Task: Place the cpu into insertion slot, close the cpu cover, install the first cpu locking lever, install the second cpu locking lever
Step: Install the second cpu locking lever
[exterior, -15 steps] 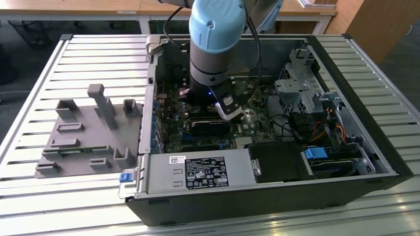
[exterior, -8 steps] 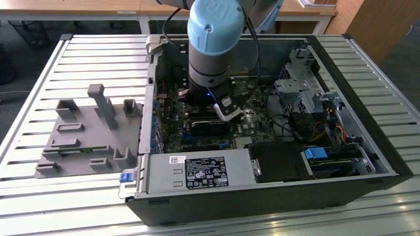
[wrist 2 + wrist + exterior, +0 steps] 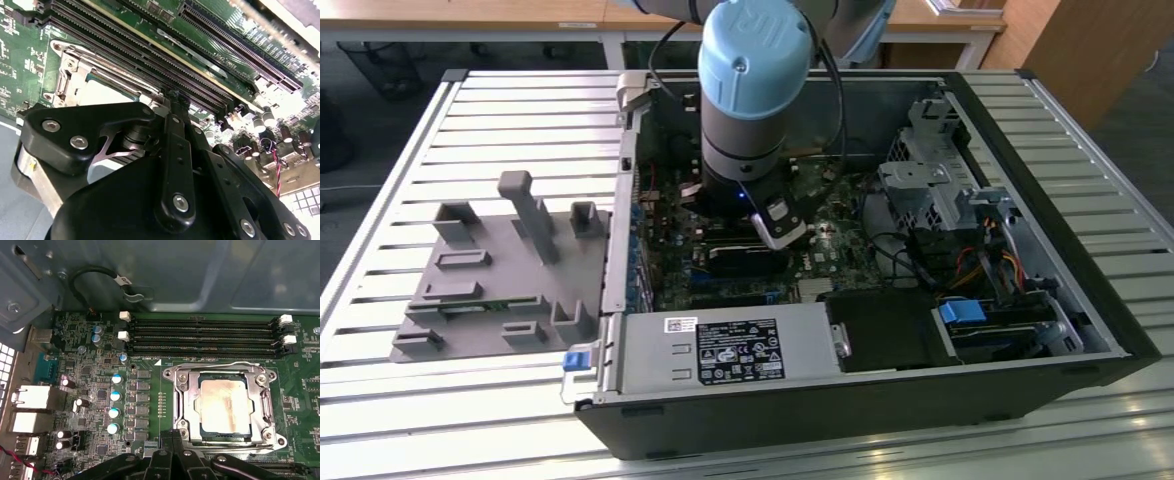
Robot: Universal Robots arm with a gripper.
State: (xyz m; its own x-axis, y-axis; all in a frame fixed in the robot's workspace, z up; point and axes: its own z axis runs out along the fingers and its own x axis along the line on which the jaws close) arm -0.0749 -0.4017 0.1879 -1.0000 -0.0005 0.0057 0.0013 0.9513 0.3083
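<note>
My gripper (image 3: 172, 452) hangs low over the green motherboard (image 3: 150, 390) inside the open computer case (image 3: 1067, 300), my fingers pinched together with nothing between them. Just beyond my fingertips sits the insertion slot (image 3: 172, 405), and the cpu (image 3: 223, 406) already lies flat in it, its silver-tan face up. The cpu cover (image 3: 263, 405) is folded down around the chip. The memory slots (image 3: 200, 337) run along the socket's far side.

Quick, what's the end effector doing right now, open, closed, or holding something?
End effector: closed; nothing visibly held. It sits beside the square silver metal cpu cover, which lies down over the dull silver-tan cpu.
</note>
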